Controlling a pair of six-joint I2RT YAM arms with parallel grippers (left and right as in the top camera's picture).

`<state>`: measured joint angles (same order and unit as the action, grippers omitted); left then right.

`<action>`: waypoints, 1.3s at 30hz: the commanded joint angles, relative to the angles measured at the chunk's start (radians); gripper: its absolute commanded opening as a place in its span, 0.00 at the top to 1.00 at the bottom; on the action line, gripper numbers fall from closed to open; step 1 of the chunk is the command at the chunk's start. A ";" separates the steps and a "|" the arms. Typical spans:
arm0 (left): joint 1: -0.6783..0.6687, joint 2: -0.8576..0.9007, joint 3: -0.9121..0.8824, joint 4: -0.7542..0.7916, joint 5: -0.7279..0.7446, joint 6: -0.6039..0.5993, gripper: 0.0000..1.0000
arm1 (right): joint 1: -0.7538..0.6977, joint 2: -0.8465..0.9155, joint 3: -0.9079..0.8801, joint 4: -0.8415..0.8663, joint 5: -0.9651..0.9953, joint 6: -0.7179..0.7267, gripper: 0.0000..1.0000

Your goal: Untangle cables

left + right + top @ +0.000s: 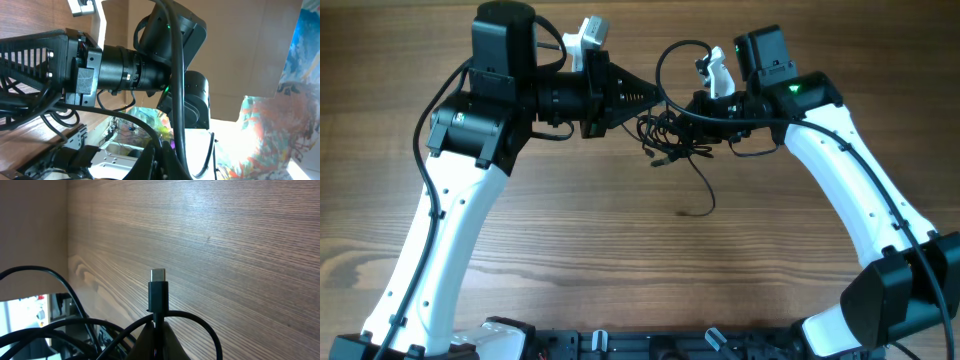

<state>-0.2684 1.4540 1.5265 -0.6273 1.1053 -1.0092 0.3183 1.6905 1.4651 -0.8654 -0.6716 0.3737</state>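
The cables [670, 137] are a small black knot above the wooden table [610, 250], hanging between my two grippers. One strand trails toward the front [706, 195] and another loops upward [672, 52]. My left gripper [655, 100] reaches in from the left; in its wrist view the jaws [161, 150] are shut on a black cable [176, 85] that runs left to my right gripper. My right gripper [693, 104] comes in from the right, shut [158, 324] on a cable just below its plug [158, 287], which sticks out beyond the fingertips. More strands [45, 325] curve at the left.
Both white arms arch in from the front edge, their bases [620, 345] along the bottom. The right arm's black wrist [165, 45] fills the left wrist view. A small dark speck [682, 212] lies on the wood in front of the knot.
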 commanded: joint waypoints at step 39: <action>-0.063 0.125 -0.067 -0.533 -0.961 0.014 0.66 | -0.001 -0.178 0.037 0.157 -0.116 0.188 0.96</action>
<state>-0.3031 1.5570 1.4715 -1.1603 0.1535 -1.0035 0.3183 1.6119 1.4666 -0.7483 -0.7044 0.5346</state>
